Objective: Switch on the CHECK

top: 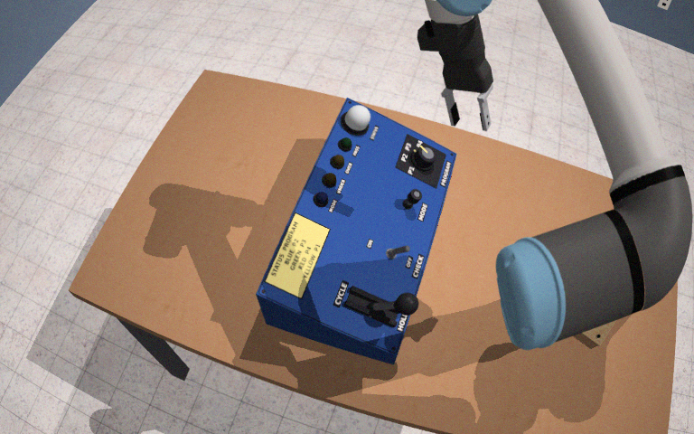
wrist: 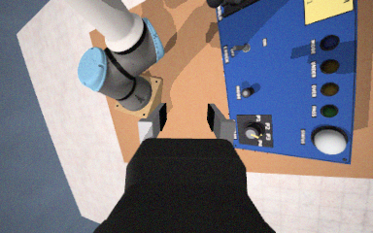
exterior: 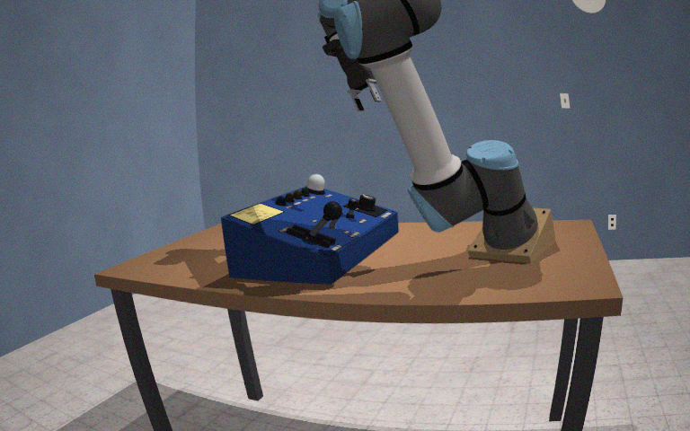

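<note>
The jaws (top: 468,111) are hanging spread and empty high above the console (top: 286,312) — descending toward the CHECK toggle (top: 397,250), they are risking nudging the MODE switch (top: 412,198) or sliding the loose box.

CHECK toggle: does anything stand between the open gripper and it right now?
Nothing visible blocks it. The gripper hangs open high above the console's far end; the CHECK toggle lies bare, between the MODE switch and lever.

Arm (exterior: 417,121) raised high, claw (top: 468,113) pointing down, fingers fully spread, empty.
</note>
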Robot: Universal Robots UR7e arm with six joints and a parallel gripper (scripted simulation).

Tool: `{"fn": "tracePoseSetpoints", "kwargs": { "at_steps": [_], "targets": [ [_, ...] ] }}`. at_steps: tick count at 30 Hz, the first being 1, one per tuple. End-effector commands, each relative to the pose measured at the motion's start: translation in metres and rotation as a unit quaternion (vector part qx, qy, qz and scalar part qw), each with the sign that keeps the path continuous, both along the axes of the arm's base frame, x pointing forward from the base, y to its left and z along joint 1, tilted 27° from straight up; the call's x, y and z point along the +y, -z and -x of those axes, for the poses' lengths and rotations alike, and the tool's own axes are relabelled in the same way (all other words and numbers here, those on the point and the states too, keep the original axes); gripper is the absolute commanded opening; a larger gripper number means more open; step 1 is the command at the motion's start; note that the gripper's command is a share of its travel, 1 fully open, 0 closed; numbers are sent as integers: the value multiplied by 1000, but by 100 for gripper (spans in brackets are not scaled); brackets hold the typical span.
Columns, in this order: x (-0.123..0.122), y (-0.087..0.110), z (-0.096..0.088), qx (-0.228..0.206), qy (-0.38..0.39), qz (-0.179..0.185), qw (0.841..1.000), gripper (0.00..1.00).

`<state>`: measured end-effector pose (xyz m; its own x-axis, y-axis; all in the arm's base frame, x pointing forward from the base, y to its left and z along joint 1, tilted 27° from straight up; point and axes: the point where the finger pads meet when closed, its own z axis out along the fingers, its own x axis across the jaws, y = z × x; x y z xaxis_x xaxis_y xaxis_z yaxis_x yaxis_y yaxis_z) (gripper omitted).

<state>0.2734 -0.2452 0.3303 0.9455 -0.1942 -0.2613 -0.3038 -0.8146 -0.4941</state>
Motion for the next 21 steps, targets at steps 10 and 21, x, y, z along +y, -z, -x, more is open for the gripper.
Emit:
{"fn": "tracePoseSetpoints", "kwargs": {
  "at_steps": [10,21],
  "targets": [
    [104,-14,-2,24,280,20,960,100],
    [169,5,-15,38,471,0,881,100]
  ]
}}
